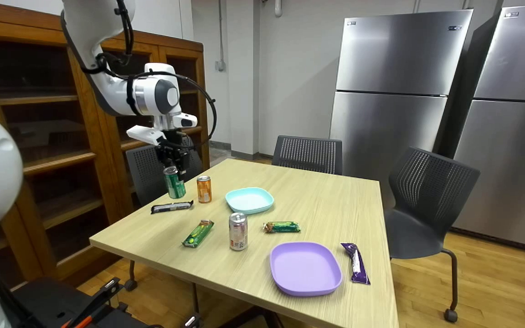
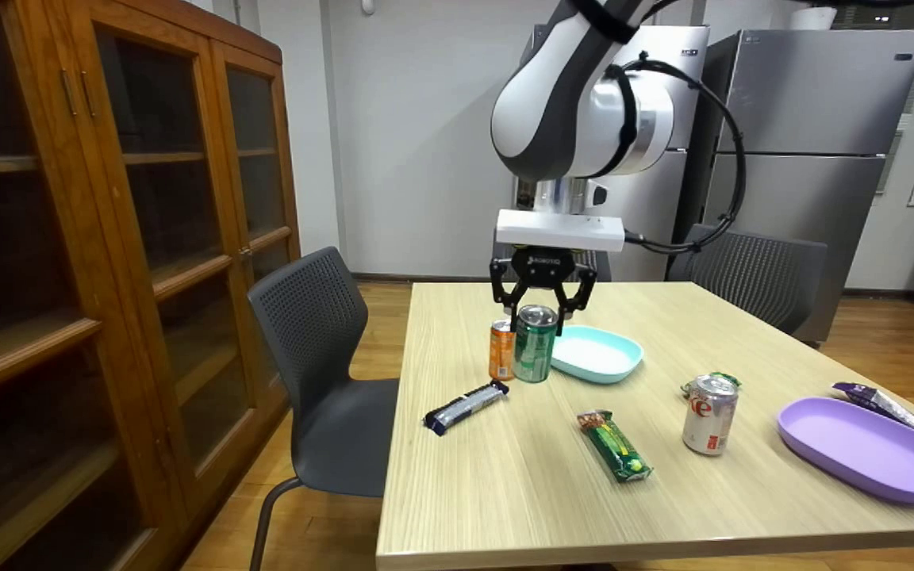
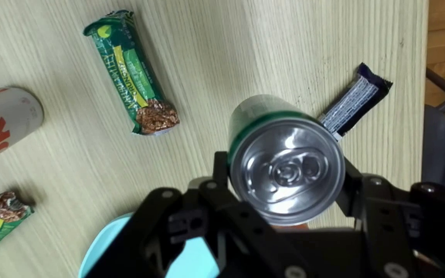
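Observation:
My gripper is shut on a green can, with one finger against each side near its top. In the wrist view the can's silver lid sits between the fingertips. The can is upright and its base looks a little above the table; I cannot tell the exact gap. An orange can stands close beside it and is almost fully hidden in the wrist view. A dark-wrapped bar lies near the green can, its end partly covered by it in the wrist view. A teal plate is beyond the orange can.
A silver-white can stands mid-table between two green-wrapped bars. A purple plate and a purple-wrapped bar lie at one end of the table. Chairs surround it. A wooden cabinet stands alongside.

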Action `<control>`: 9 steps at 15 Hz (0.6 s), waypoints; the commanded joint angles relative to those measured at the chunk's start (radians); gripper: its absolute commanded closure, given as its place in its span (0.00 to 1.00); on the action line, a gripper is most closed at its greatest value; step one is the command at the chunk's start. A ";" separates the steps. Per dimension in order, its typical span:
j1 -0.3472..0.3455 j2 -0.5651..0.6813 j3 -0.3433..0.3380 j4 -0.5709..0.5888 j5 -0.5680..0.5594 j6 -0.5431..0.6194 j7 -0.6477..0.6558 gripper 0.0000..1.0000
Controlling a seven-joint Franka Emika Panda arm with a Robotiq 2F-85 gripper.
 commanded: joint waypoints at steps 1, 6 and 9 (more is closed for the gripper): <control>-0.029 -0.106 -0.014 -0.061 -0.005 -0.010 0.018 0.62; -0.076 -0.186 -0.050 -0.105 -0.021 0.008 0.033 0.62; -0.109 -0.235 -0.072 -0.140 -0.034 0.020 0.047 0.62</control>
